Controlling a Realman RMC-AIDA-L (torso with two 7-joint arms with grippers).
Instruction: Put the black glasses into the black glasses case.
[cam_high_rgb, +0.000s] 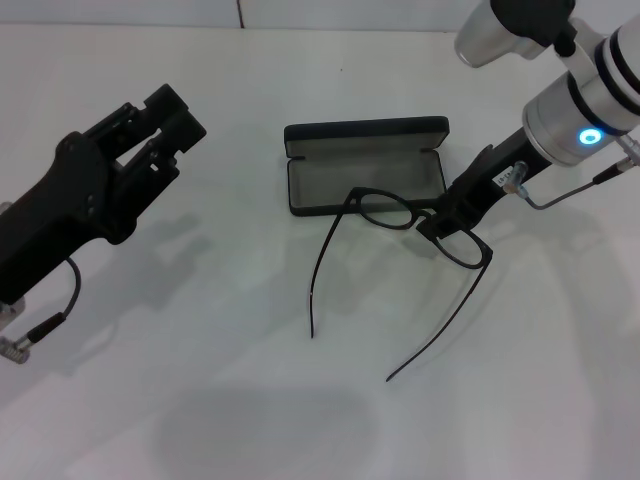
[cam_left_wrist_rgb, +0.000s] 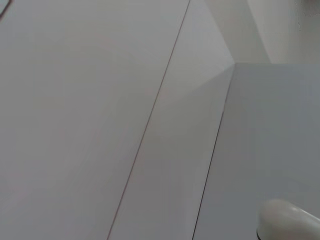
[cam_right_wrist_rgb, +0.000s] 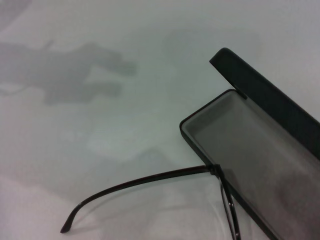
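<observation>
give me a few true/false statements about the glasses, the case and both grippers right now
1. The black glasses case lies open on the table. True.
2. The black glasses are folded shut. False: both temple arms are spread out.
3. The right gripper is at the glasses' frame, by the case's front edge. True.
4. The left gripper holds the case's lid. False: it hangs apart, off to the left, holding nothing.
5. The glasses lie wholly inside the case. False: only one lens overlaps its front edge.
</observation>
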